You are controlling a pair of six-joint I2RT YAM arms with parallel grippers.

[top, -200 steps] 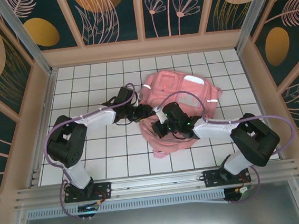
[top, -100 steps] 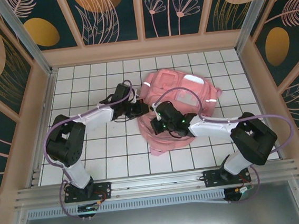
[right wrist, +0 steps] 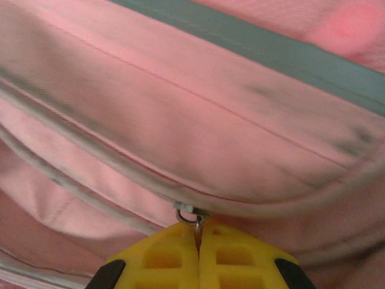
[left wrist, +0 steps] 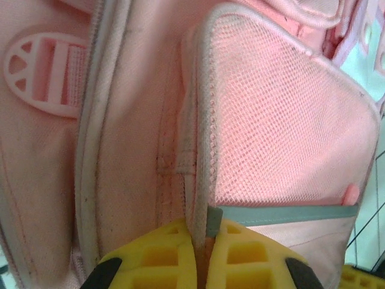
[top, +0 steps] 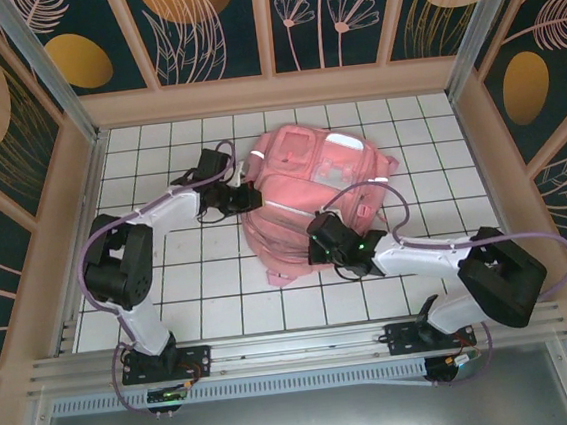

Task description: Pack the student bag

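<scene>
Pinching the student bag at two places, I hold it flat on the white gridded counter. It lies near mid-width in the far half, between my two arms.

1. Left jaws: pressed together on the pale bound edge of the mesh pocket. The edge is trapped between the yellow pads.
2. Right jaws: pressed together on the small metal zip pull, on the near part of the bag.
3. Obstructions: my right arm's purple cable arches over the bag's right side. A wooden wall with dark flowered panels encloses the counter.
4. Materials: pink woven cloth, open-weave mesh and a flat grey-green stripe. There is also a slotted oval buckle in pale plastic.
5. Containers: the mesh pocket lies flat and the clear pocket faces up. I cannot tell the contents of either.
</scene>
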